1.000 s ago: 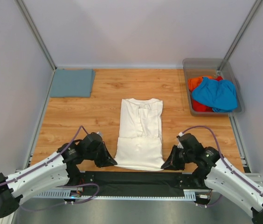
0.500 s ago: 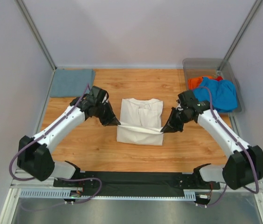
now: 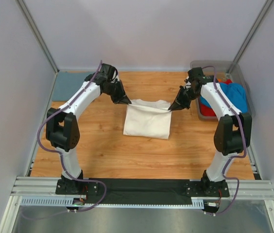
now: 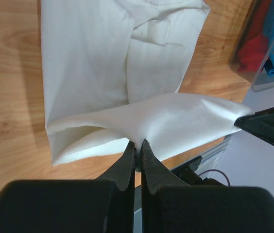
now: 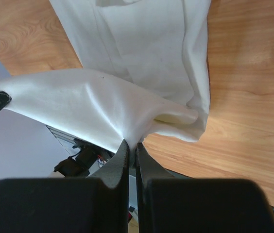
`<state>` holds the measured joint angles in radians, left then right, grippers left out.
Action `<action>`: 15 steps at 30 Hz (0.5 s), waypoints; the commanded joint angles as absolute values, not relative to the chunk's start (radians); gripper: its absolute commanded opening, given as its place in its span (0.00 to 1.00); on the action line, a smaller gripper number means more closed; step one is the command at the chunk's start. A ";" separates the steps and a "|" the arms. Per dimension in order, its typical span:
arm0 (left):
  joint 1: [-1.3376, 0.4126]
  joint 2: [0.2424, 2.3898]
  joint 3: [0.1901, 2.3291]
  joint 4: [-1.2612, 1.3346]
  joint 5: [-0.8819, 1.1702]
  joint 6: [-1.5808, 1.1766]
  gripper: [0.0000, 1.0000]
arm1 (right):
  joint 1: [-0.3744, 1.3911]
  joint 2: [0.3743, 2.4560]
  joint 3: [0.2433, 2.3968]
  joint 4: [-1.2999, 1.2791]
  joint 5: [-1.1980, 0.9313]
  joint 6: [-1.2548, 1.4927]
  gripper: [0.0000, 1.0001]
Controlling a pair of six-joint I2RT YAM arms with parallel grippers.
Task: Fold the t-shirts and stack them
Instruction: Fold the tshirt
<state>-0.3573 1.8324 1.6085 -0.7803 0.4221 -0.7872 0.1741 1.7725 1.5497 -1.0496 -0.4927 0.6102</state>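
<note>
Nearest the arm bases, the wooden table (image 3: 103,150) shows bare boards where the hem of the cream-white t-shirt (image 3: 146,127) lay a second ago. That hem has been lifted and carried away from the bases, so the shirt's near edge is now a fold line around mid-table, and the cloth covers about half its former length.

Further back, the left gripper (image 3: 125,102) has its jaws pressed together on the left hem corner, and the right gripper (image 3: 172,108) pinches the right corner the same way. Both wrist views show the fingers closed, with cloth fanning out from the tips. The hem hangs between them as a slightly sagging band just above the collar end and is not yet laid down.

This looks like the crosswise half fold almost done. What remains is to lower the hem onto the far edge and let go.

At the far left lies the folded grey-blue t-shirt (image 3: 68,86), which is probably the base of the stack. At the far right, the bin (image 3: 210,64) holds the bright blue t-shirt (image 3: 236,97) and the orange-red t-shirt (image 3: 207,110), both unfolded.
</note>
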 commanded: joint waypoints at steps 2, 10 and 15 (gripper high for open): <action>-0.328 1.928 1.762 -0.755 0.488 -0.724 0.00 | 0.141 1.859 1.669 -1.059 -0.528 0.569 0.00; -0.272 2.083 1.824 -0.661 0.514 -0.749 0.00 | 0.132 2.077 1.874 -1.055 -0.546 0.543 0.01; -0.246 2.189 1.923 -0.556 0.514 -0.724 0.00 | 0.117 2.190 2.009 -0.985 -0.535 0.558 0.01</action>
